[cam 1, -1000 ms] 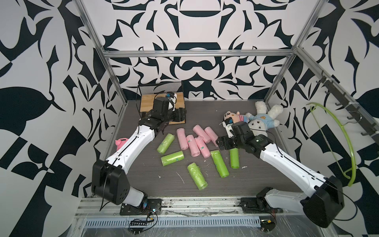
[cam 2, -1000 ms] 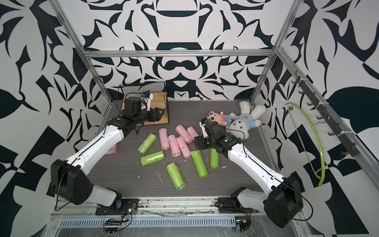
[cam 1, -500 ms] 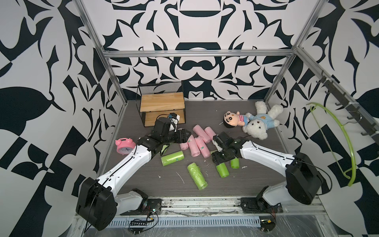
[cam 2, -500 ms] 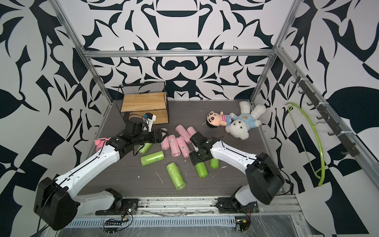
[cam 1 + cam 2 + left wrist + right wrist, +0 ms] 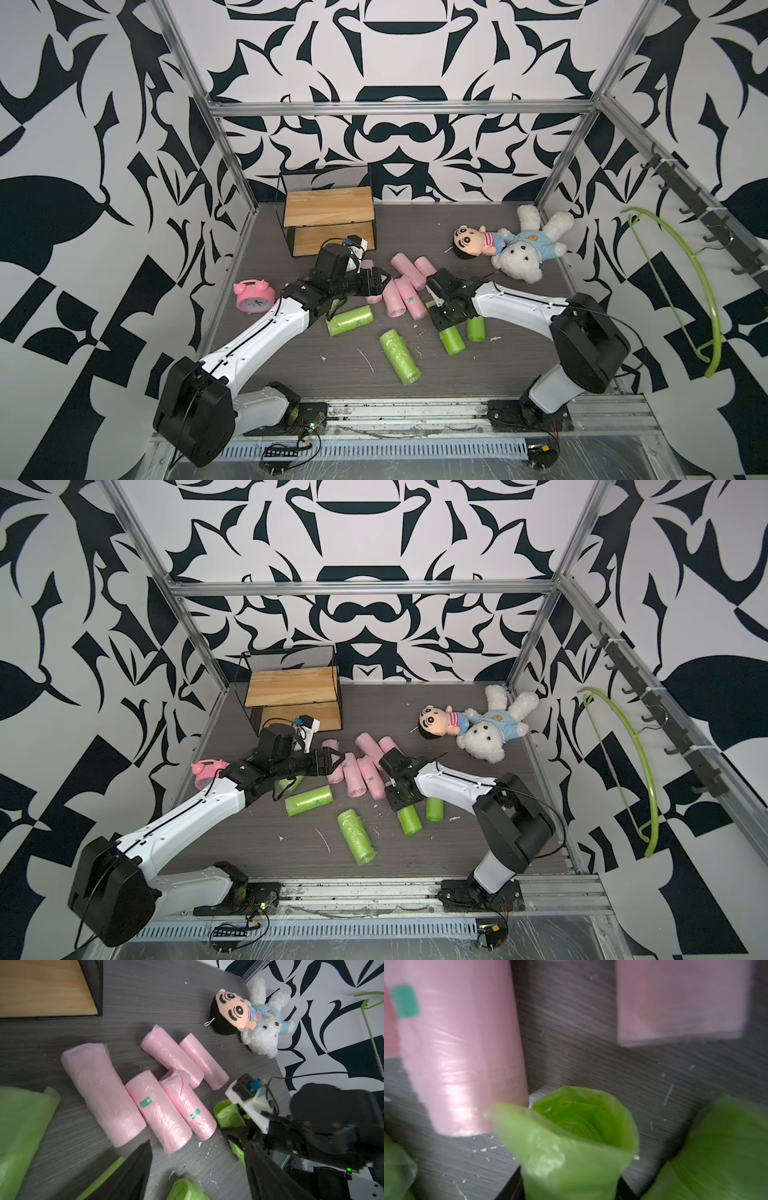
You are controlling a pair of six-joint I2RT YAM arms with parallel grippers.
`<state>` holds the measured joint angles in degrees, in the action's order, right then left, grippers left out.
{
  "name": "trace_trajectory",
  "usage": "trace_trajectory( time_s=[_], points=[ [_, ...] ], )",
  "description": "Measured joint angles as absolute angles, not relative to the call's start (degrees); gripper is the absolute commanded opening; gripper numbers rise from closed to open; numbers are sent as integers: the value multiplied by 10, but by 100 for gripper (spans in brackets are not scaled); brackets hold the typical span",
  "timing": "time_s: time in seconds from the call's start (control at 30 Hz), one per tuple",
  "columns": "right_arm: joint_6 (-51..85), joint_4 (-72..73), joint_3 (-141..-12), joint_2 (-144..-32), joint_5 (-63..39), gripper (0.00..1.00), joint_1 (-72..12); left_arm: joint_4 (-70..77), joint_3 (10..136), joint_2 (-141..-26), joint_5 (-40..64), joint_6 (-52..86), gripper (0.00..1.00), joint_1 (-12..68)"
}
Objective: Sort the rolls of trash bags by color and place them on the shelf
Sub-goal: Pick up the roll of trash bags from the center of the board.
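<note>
The shelf (image 5: 330, 205) stands at the back left with both wooden boards bare. Several pale pink rolls (image 5: 401, 291) lie bunched mid-table. My left gripper (image 5: 383, 285) hovers open at their left edge, nothing between its fingers (image 5: 141, 1167). Lime-green rolls lie loose nearer the front (image 5: 349, 326) (image 5: 399, 361) (image 5: 476, 328); another shows partly under the left arm (image 5: 291, 781). My right gripper (image 5: 444, 325) is shut on the end of one green roll (image 5: 453, 340). In the right wrist view that roll (image 5: 571, 1147) fills the gap between the jaws.
A pink alarm clock (image 5: 254, 296) stands by the left wall next to the left arm. A plush doll (image 5: 473, 245) and a white teddy (image 5: 525, 249) lie at the back right. A green hanger (image 5: 702, 282) hangs on the right wall rail.
My left arm pulled back from the shelf to the pink rolls and opened wider. My right gripper dropped forward over a green roll and closed on it.
</note>
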<state>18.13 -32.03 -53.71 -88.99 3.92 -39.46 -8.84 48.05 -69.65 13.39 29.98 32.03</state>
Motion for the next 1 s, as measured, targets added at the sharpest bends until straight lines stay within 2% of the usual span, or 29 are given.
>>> trace_trajectory(
  time_s=[0.2, 0.37, 0.57, 0.8, 0.9, 1.0],
  points=[
    [208, -307, -557, -741, 54, 45, -394, -30, 434, -658, 162, 335, 84, 321],
    [272, -176, -565, -682, 33, 45, -394, 46, 415, -625, 199, 379, 91, 321],
    [371, -23, -577, -707, -2, 45, -394, 166, 393, -623, 265, 429, 96, 321],
    [468, 84, -606, -757, -65, 45, -394, 315, 363, -653, 334, 489, 97, 321],
    [503, 124, -615, -772, -94, 45, -394, 351, 363, -660, 354, 500, 94, 321],
    [528, 150, -623, -785, -120, 45, -394, 369, 364, -661, 362, 506, 86, 321]
  ],
)
